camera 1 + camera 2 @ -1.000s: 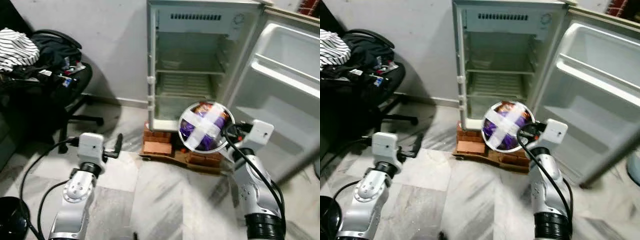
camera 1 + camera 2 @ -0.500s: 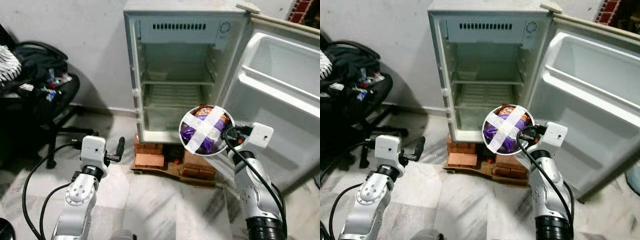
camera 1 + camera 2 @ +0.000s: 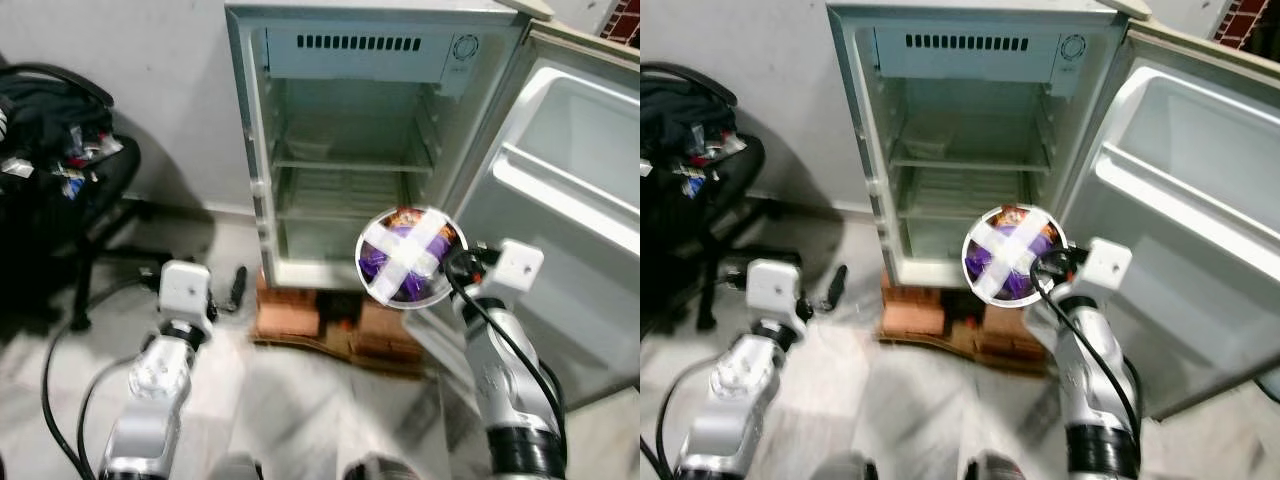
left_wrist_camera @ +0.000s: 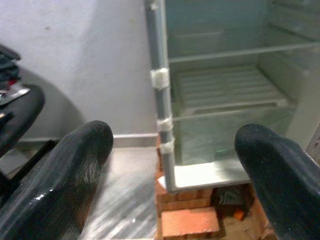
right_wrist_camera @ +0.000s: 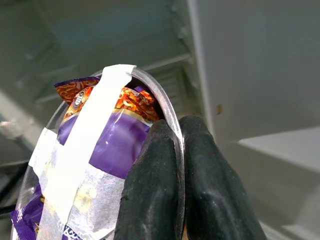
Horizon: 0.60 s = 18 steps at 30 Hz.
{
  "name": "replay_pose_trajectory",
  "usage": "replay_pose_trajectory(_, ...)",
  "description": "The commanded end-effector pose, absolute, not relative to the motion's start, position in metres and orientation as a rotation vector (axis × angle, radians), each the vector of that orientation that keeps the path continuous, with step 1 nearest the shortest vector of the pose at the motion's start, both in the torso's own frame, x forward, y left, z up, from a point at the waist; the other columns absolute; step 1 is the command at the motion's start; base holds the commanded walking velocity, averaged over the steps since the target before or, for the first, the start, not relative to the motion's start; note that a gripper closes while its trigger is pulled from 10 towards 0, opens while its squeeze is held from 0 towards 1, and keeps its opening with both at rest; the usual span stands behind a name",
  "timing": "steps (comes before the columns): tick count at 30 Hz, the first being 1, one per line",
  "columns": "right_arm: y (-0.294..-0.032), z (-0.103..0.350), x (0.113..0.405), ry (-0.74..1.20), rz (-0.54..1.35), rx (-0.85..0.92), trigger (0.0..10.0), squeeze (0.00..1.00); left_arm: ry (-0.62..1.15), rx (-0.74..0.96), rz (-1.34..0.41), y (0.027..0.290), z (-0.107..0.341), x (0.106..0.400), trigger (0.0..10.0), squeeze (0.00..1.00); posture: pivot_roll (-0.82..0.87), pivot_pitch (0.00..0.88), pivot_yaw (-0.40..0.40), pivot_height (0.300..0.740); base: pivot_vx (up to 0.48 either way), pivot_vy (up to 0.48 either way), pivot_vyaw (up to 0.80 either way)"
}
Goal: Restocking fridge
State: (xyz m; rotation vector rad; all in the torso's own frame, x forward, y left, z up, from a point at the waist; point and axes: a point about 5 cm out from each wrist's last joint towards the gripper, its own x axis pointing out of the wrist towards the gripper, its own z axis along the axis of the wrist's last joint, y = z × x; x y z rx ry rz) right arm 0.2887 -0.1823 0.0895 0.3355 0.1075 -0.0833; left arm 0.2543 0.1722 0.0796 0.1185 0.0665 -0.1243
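A small fridge [image 3: 350, 150] stands open ahead, its door [image 3: 560, 200] swung to the right and its shelves bare. My right gripper [image 5: 178, 165] is shut on the rim of a metal bowl [image 3: 408, 256] that holds purple and orange snack packets under a cross of white tape. The bowl hangs tilted in front of the fridge's lower right corner, a little outside the cabinet. My left gripper [image 4: 175, 160] is open and empty, held low to the left of the fridge, facing its lower shelves.
The fridge rests on red bricks [image 3: 290, 315] and a board on the marble floor. A black office chair [image 3: 60, 130] piled with clothes stands at the left by the wall. The open door's shelves [image 3: 570, 190] hem in the right side.
The camera has shifted and come closer to the fridge. The bowl stays in my right gripper at much the same height. The left arm keeps its pose.
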Motion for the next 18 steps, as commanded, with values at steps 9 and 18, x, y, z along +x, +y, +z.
replay_pose_trajectory(9,-0.1765,0.096,0.291,0.079,-0.068,0.339,10.0,0.0,0.07,0.114,-0.141,0.174,0.0798,0.2527,10.0,0.0,0.08,0.07,-0.027,0.74,0.055,0.422,-0.29)
replay_pose_trajectory(18,-0.178,0.0966,0.2914,0.075,-0.076,0.337,10.0,0.0,0.067,0.12,-0.152,0.1725,0.0795,0.2525,10.0,0.0,0.07,0.07,-0.025,0.74,0.293,0.379,0.0)
